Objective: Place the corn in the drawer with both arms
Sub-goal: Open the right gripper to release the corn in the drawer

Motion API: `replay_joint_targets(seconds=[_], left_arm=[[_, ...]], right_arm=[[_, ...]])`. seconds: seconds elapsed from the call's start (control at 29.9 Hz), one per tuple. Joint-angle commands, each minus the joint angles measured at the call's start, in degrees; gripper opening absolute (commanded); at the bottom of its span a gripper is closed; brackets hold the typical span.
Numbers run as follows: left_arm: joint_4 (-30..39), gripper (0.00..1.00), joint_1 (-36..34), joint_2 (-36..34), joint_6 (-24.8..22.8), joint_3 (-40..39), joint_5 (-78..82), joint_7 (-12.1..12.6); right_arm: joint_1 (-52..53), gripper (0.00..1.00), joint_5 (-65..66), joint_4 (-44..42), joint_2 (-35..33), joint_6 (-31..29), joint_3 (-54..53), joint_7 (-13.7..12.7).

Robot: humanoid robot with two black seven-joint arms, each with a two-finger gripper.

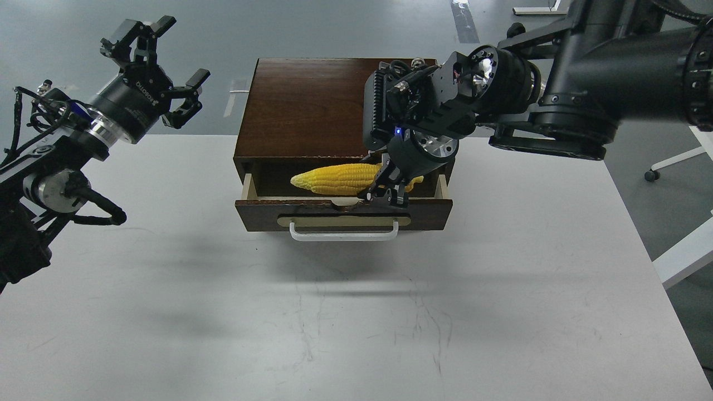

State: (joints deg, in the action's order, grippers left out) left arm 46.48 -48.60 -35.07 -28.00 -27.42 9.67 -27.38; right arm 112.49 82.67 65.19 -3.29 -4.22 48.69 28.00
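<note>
The yellow corn lies in the open drawer of the dark brown cabinet, its tip pointing left. My right gripper reaches down into the drawer over the corn's thick right end. Its dark fingers sit against the cob, and I cannot tell whether they grip it. A bit of the cob shows to the right of the fingers. My left gripper is open and empty, held up in the air well left of the cabinet. The drawer's white bar handle faces me.
The cabinet stands at the far edge of the white table. My bulky right arm hangs over the cabinet's right side. White furniture legs stand off the table's right edge.
</note>
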Motion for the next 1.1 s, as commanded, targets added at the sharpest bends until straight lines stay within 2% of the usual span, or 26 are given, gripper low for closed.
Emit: replay_joint_targets(seconds=[0.0,0.87,1.07], left_arm=[[0.01,0.98,0.0,-0.09,0.0,0.0,0.0,0.05],[0.01,0.98,0.0,-0.09,0.0,-0.44,0.0,-0.04],[0.01,0.98,0.09,0.0,0.0,-0.61,0.0,0.05]], right_arm=[[0.01,0.54,-0.06,0.02,0.04,0.0,0.0,0.0],[0.27,0.58,-0.49,0.02,0.04,0.09,-0.26,0.0],[1.33,0.62,-11.91,0.29,-0.84,0.09,-2.28,0.0]])
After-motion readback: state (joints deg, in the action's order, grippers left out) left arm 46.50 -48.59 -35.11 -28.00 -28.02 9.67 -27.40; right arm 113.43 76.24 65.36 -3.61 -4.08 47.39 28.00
